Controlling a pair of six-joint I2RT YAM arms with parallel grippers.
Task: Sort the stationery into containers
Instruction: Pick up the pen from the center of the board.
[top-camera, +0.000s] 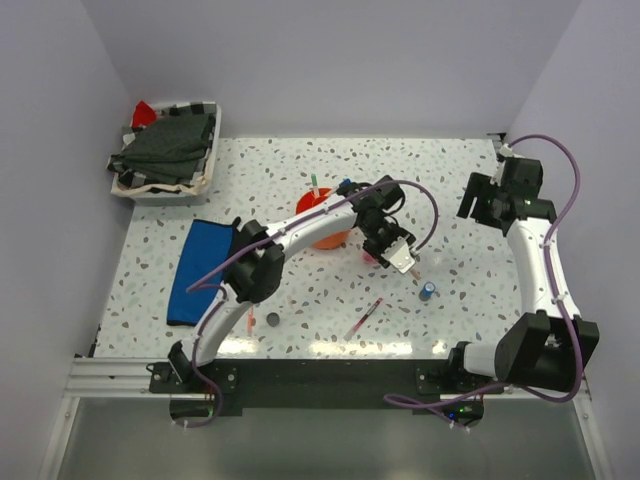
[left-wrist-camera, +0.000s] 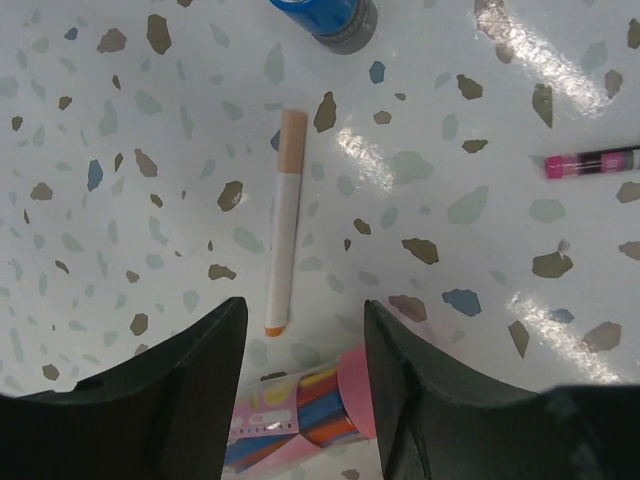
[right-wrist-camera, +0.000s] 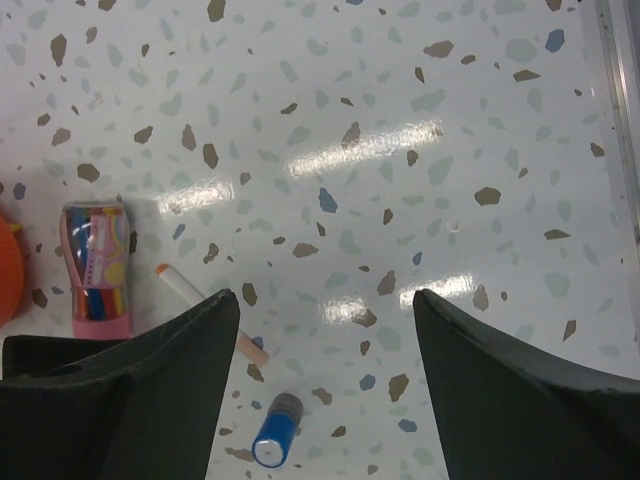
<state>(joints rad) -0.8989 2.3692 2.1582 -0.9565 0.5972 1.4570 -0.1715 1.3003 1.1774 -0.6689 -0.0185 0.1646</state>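
Note:
My left gripper hovers right of the orange organiser, over the fat pink tube. In the left wrist view its jaws straddle the tube: the pink end touches the right finger, while the other end reaches the left finger. A white pen with an orange tip lies just ahead, then a small blue cylinder. My right gripper is raised at the far right, open and empty, above bare table. The blue pouch lies at the left.
A white tray of dark cloth sits at the back left. A red pen, a dark disc and the blue cylinder lie near the front. A green pen stands in the organiser. A pink-black pen lies to the right.

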